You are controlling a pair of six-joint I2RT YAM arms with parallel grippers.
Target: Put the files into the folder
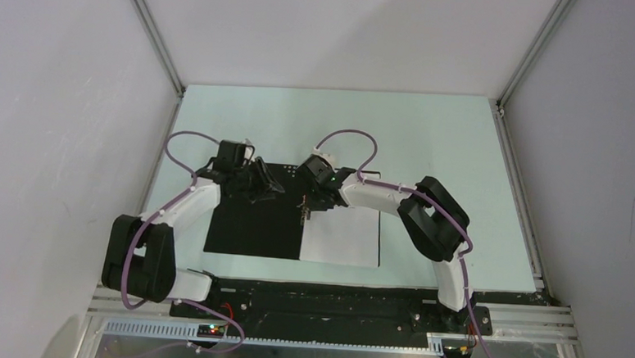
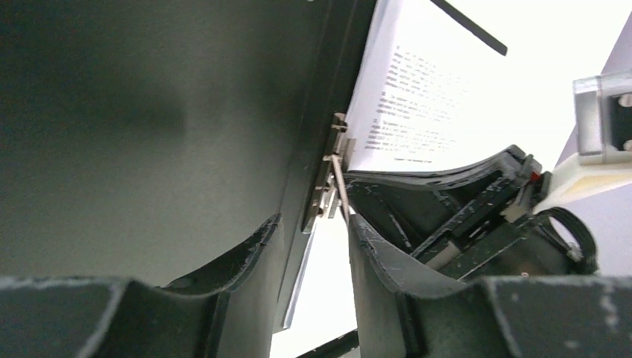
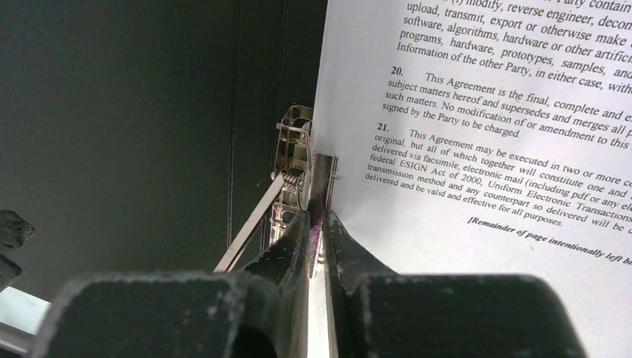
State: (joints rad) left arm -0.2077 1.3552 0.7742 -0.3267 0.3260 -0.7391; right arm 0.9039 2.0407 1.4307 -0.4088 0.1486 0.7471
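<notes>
Evidently the step in hand is working the metal clip [image 3: 294, 160] at the spine of the folder [image 1: 250, 229], which lies open on the worktop [image 1: 431, 144] with its black inside up. The files [image 1: 341, 239] rest on the folder's right half, their left edge just beside the clip. From the right wrist we read printed text on the top sheet, but we cannot tell whether both sheets lie there.

The right claw [image 3: 317, 224] is pinched almost shut on a thin metal tab of the clip, at the paper's edge. The left claw [image 2: 314, 224] stands about half open over the bare left panel, near the clip, with nothing in it.

To do this well, we judge that the right claw should hold the tab squarely and swing it through its own arc, not pull sideways, since a sideways tug could drag the sheets off line. The left claw could press the left panel down to keep the folder from sliding. The paper edge should be under the clip before the claw releases it.
</notes>
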